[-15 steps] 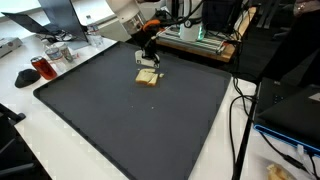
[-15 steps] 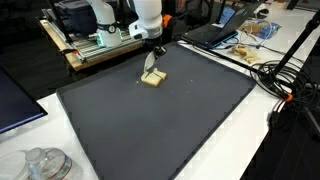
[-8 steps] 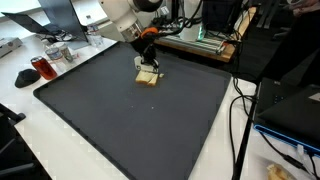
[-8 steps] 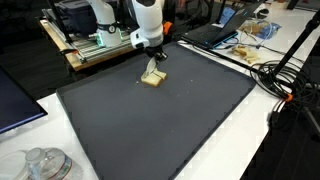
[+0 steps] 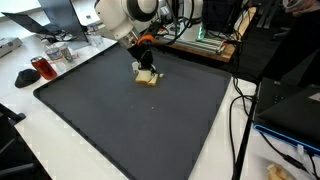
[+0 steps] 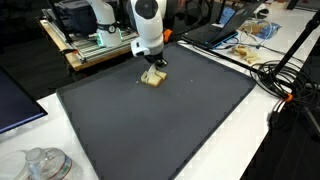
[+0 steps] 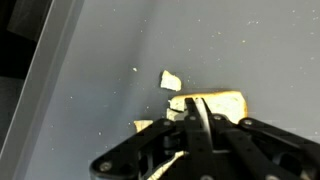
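**Bread slice [image 7: 225, 104] at risk of breaking up under a nearly shut gripper [image 7: 190, 108]**

Lab clutter rings the scene in both exterior views: a laptop [image 6: 215, 32] and loose cables [image 6: 285, 85] on one side, a dark red cup [image 5: 40, 68] on the white table [image 5: 30, 130] on another. A large dark grey mat [image 5: 130, 130], flat and matte, covers most of that table. Its surface probably grips a little, so a sideways push may drag and tear the slice rather than slide it.

The white Panda arm [image 6: 148, 15] leans down over the mat's far end. Its gripper is nearly closed, with a thin white tool clamped between the fingers. In the wrist view the tips are over the left end of the slice. Whether they press on it or stand just above it, I cannot tell.

What looks like a bread slice lies flat on the mat near the far edge, pale with a tan rim. The tool is a broad, flat blade, so downward pressure could dent or cut through it.

Two small fragments [image 7: 171, 80] lie just beside its left end, apart from it, which suggests that the slice is brittle. More contact there could shed further bits. Pieces this small would be hard for these fingers to pinch, and a sweep of the tips could scatter them across the mat.
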`<state>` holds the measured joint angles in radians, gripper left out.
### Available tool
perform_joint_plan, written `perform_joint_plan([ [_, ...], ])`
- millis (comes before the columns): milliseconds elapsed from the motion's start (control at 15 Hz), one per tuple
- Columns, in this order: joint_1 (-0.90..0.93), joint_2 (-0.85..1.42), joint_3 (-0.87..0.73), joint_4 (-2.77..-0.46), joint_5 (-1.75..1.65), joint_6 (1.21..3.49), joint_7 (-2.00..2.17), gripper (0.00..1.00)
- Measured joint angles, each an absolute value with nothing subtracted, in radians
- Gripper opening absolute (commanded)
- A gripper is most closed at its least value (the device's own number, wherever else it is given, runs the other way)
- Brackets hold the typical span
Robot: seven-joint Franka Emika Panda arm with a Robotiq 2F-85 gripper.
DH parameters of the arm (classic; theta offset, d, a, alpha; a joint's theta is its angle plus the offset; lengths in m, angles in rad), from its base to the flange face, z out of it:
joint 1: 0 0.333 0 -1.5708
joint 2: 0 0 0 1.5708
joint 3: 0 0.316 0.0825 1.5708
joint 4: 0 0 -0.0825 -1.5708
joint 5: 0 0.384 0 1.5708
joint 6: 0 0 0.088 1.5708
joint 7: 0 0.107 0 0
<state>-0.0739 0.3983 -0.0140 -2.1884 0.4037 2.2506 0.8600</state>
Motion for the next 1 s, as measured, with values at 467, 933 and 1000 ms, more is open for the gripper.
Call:
perform_joint_plan([
  [467, -0.087, 0.422, -0.022, -2.177, 0.468, 2.245, 0.797, 0.01],
  [933, -0.100, 0.431, -0.031, -2.176, 0.505, 2.228, 0.713, 0.01],
  [1000, -0.094, 0.431, -0.033, -2.176, 0.501, 2.231, 0.712, 0.01],
])
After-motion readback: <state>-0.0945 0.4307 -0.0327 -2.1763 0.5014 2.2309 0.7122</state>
